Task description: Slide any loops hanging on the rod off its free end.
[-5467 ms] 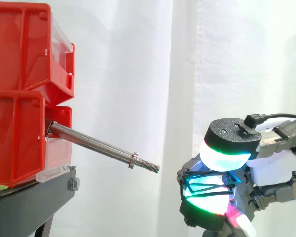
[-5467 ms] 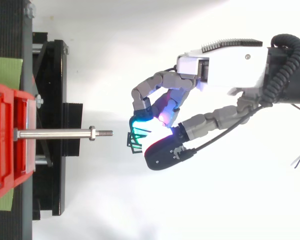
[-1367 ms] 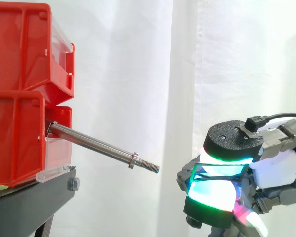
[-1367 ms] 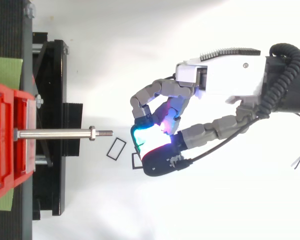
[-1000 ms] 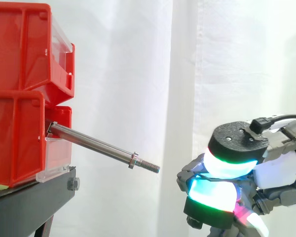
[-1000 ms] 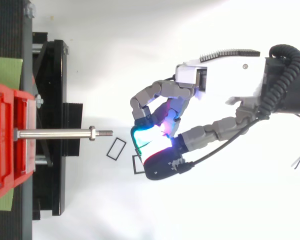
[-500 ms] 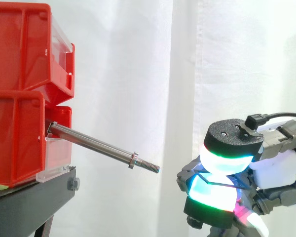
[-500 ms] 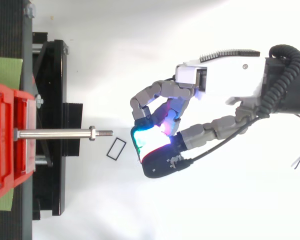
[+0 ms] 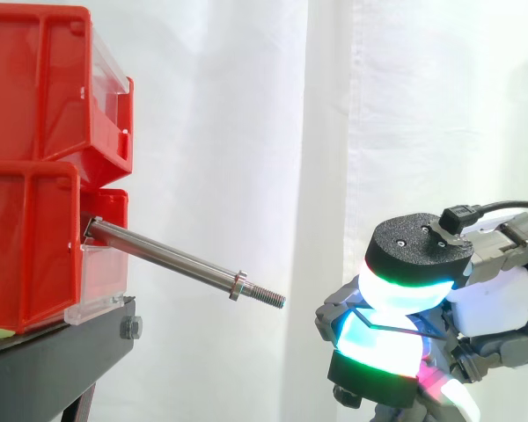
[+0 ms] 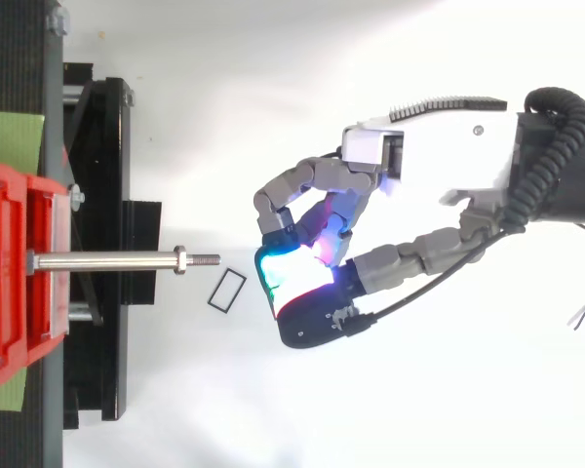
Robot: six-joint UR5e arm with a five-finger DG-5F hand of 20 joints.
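Observation:
The steel rod (image 9: 172,258) sticks out of the lower red bin (image 9: 26,246) and slopes down to its threaded free end (image 9: 277,301). Nothing hangs on it. My hand (image 10: 429,166) hovers just right of that end and a little below it. Its fingers are curled, with the glowing pads (image 9: 378,347) pressed together. A thin black rectangular loop (image 9: 394,328) shows as a dark line pinched between the pads. A second black loop (image 10: 227,290) lies flat on the white floor below the rod's tip (image 10: 213,259), apart from the hand.
Two red bins (image 9: 44,88) are stacked on a black stand (image 10: 107,244) at the left. A white curtain hangs behind. White floor stretches between the stand and my hand.
One loop has dropped from the hand's bundle onto the floor. A second loop that stuck out beside the thumb pad a second ago is now tucked from the top view. The hand barely moved.

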